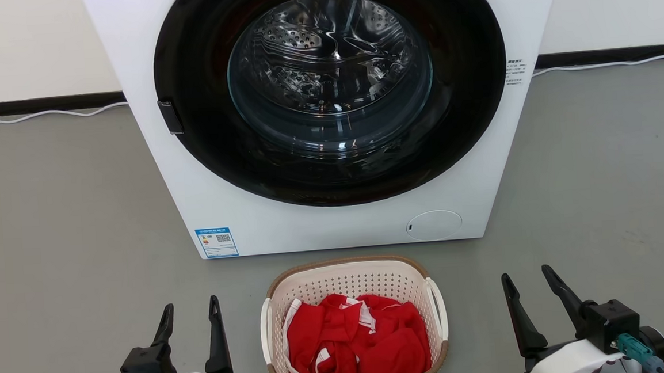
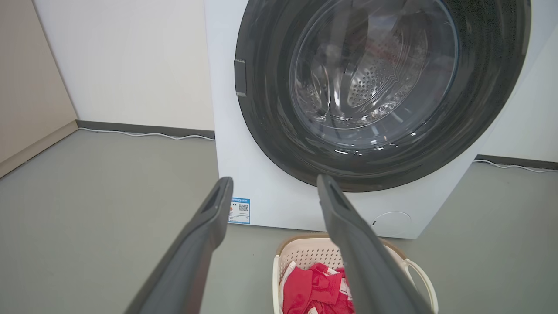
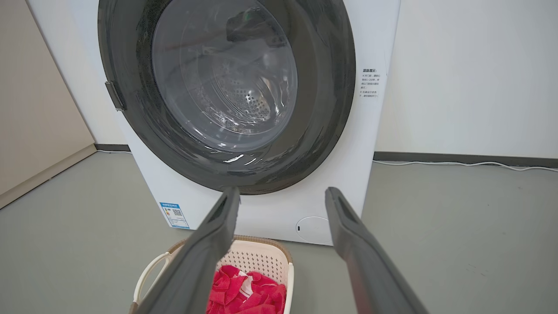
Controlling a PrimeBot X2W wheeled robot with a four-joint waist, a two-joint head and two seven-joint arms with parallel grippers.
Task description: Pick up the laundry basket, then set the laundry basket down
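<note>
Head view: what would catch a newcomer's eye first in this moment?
The white washing machine, with its big dark round door, dominates the upper middle. In front of it on the grey floor sits the laundry basket, piled with red clothes. The left gripper and right gripper flank the basket, both open and touching nothing.

The cream perforated laundry basket [image 1: 350, 283], brown-rimmed with white loop handles, stands upright holding red cloth.
</note>
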